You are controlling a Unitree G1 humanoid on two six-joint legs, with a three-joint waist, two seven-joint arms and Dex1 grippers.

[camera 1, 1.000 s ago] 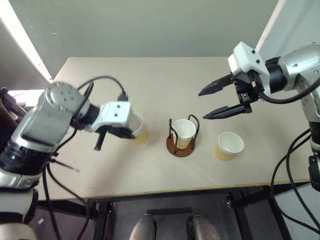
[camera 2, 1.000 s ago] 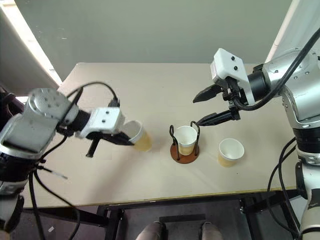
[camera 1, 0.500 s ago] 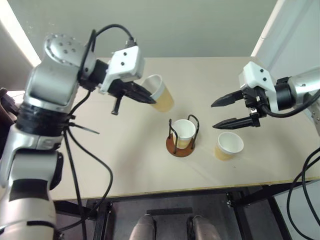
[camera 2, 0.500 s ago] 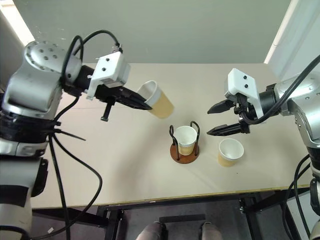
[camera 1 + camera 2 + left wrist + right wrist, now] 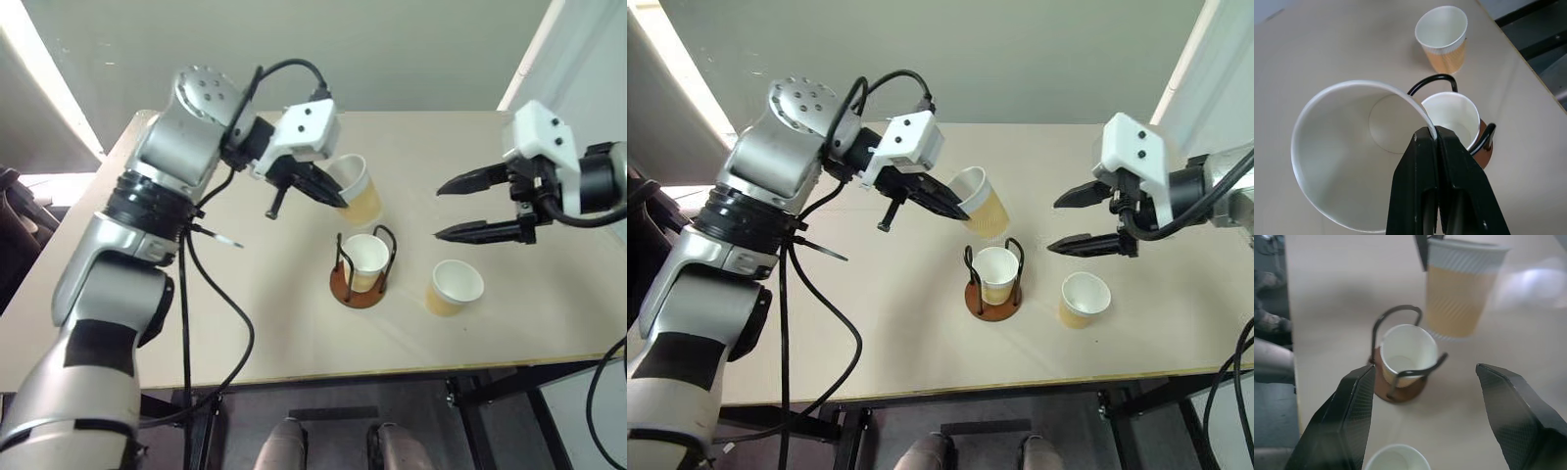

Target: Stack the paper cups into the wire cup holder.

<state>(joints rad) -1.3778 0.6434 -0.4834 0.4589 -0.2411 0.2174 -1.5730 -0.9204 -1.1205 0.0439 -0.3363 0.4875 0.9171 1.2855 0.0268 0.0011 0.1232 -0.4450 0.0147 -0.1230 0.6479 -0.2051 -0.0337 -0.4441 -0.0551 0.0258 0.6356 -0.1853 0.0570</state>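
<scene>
Holding one cup (image 5: pixel 355 189) pinched by its rim above the wire cup holder (image 5: pixel 359 274), which had one cup (image 5: pixel 365 258) inside, the left gripper (image 5: pixel 338 199) had it to stack, the open, empty right gripper (image 5: pixel 441 209) waited, and a third cup (image 5: pixel 455 287) stood on the bench (image 5: pixel 245 323).

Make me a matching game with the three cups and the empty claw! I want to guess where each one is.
Things:
1. cup pinched by the left claw
2. cup in the wire cup holder
3. cup on the right
4. right claw

Places or states:
A. standing on the bare table, nothing around it
B. open, holding nothing, up over the table
C. up in the air, tilted, gripped at its rim
D. upright between black wire hoops on a brown round base

Pairs: 1-C, 2-D, 3-A, 4-B
</scene>
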